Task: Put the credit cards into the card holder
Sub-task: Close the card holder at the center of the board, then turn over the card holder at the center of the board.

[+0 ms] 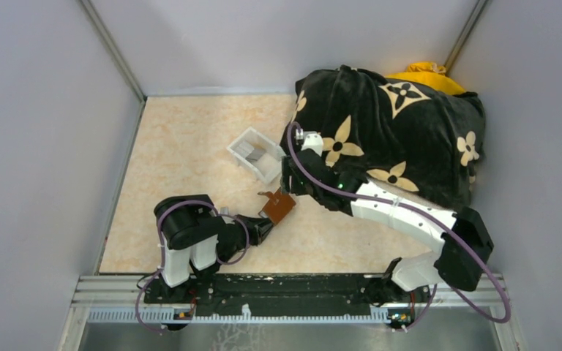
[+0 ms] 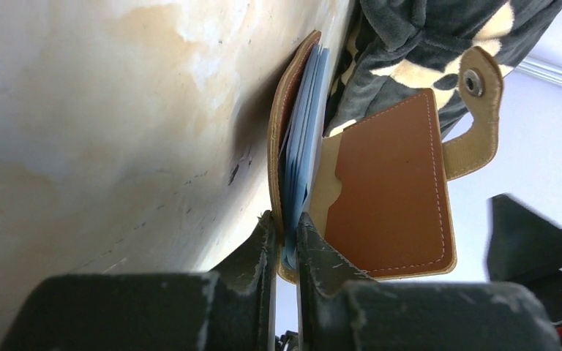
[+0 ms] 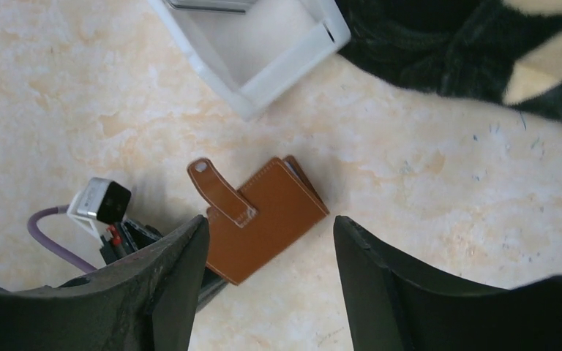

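The brown leather card holder (image 1: 279, 205) lies mid-table, its snap strap unfastened. My left gripper (image 1: 265, 225) is shut on its near edge. In the left wrist view the gripper (image 2: 287, 227) pinches one leaf and several light blue plastic sleeves (image 2: 304, 139) inside it, while the other leaf (image 2: 395, 190) hangs open with the snap strap (image 2: 476, 80) loose. My right gripper (image 3: 269, 227) is open and empty, hovering above the card holder (image 3: 263, 216). Cards lie in the clear tray (image 1: 257, 155).
A black blanket with tan flower shapes (image 1: 395, 131) covers the back right of the table, over something yellow (image 1: 424, 73). Grey walls close in both sides. The clear tray's corner (image 3: 263, 80) also shows in the right wrist view.
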